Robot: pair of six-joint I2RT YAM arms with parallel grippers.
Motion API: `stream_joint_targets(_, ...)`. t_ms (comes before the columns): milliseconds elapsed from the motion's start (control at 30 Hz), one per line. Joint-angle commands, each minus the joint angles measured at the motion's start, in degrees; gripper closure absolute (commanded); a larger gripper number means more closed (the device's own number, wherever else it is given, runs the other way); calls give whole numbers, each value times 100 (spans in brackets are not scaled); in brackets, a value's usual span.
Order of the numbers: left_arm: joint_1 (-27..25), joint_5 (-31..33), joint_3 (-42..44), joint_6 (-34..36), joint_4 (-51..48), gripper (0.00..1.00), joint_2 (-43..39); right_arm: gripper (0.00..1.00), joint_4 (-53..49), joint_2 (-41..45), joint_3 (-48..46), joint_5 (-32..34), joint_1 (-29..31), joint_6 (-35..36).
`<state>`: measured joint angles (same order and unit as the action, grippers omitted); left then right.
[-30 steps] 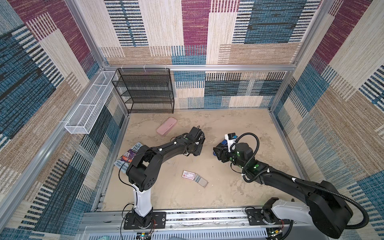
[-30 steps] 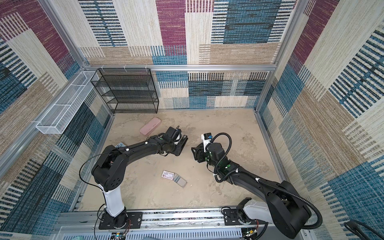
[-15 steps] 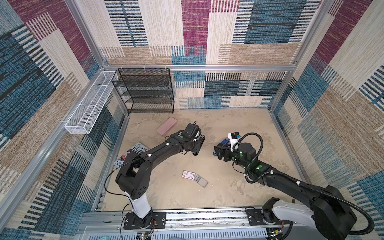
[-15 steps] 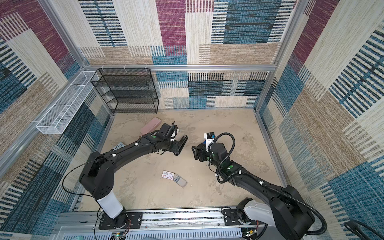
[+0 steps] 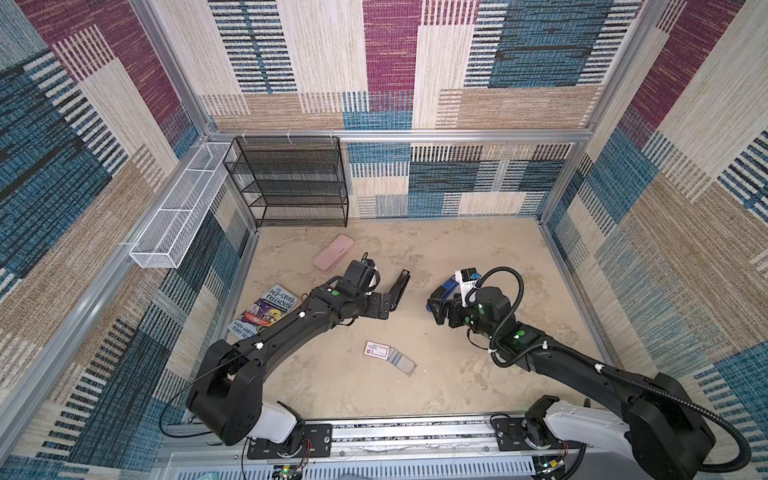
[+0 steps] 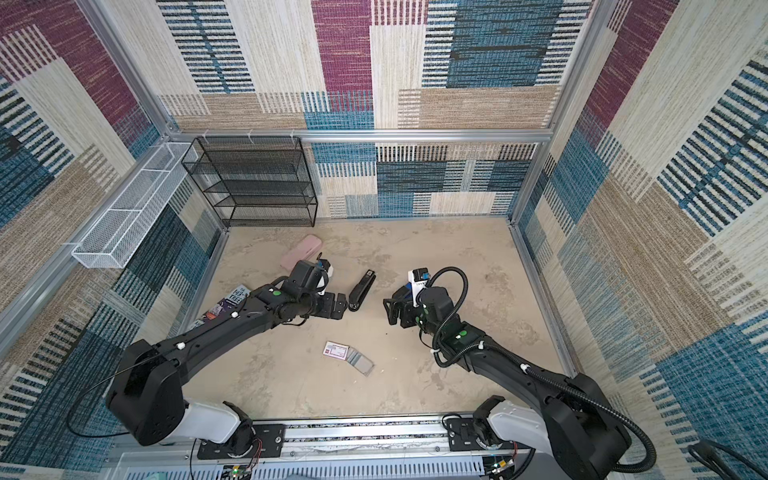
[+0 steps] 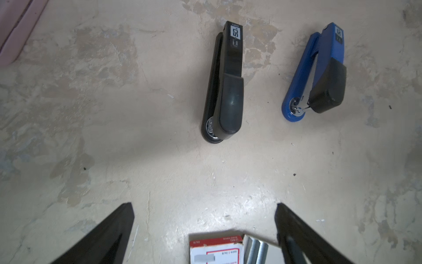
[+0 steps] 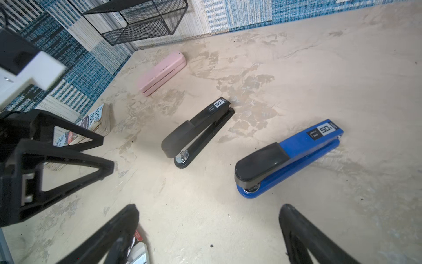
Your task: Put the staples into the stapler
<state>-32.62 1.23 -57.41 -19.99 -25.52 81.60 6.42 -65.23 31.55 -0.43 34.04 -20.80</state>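
Note:
Two closed staplers lie side by side mid-floor: a black stapler (image 5: pixel 399 286) (image 6: pixel 362 286) (image 7: pixel 226 86) (image 8: pixel 198 130) and a blue stapler (image 7: pixel 319 73) (image 8: pixel 287 155) with a black cap, half hidden behind the right wrist in a top view (image 5: pixel 444 289). The staples (image 5: pixel 401 360) (image 6: pixel 360 360) (image 7: pixel 257 251), grey strips, poke from their white, red-edged box (image 5: pixel 377 350) (image 7: pixel 214 251) nearer the front. My left gripper (image 5: pixel 384 305) (image 7: pixel 204 206) stands open and empty just short of the black stapler. My right gripper (image 5: pixel 441 313) (image 8: pixel 209 208) is open and empty beside the blue one.
A pink oblong case (image 5: pixel 333 258) (image 8: pixel 162 73) lies behind the left arm. A book (image 5: pixel 266 311) rests against the left wall. A black mesh shelf (image 5: pixel 291 183) stands at the back left, with a white wire basket (image 5: pixel 183 208) on the left wall.
Both grippers have opened wide and drawn back a little from the staplers. The black and blue staplers now lie free on the floor.

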Motion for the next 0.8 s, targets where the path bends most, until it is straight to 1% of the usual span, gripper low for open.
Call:
stream_joint_targets(0,126,268,271,-411,-283,1,-338,0,-315,69,60,288,-32,37)
stream_joint_targets(133,270,853,598,-560,-520,1,-812,0,-582,132,88,593,-281,-55)
stream_joint_targets(233,452,1321,750,-603,-652,1,-1108,0,-659,203,104,1074,-477,-82)
stream_joint_targets(367,768,1981,995,-485,-491,1,-1501,0,-712,213,206,2383,-690,-87)
stream_joint_targets(467,1100,2235,1130,-190,-253,1,-1753,0,-618,170,296,3066,-1070,-50)
stream_joint_targets(533,1337,2584,1200,-92,-67,1,-1867,0,-79,169,134,3418,-1304,183)
stream_joint_targets(667,1717,3019,1751,764,1185,1,-2059,0,1550,46,-513,4458,-1638,515)
stream_joint_targets(700,1810,3078,1972,1002,1656,1,-2056,0,1964,-35,-676,4489,-1756,666)
stream_joint_targets(767,1990,3166,2419,1371,2603,1,-1951,0,2332,-261,-790,4473,-1984,768)
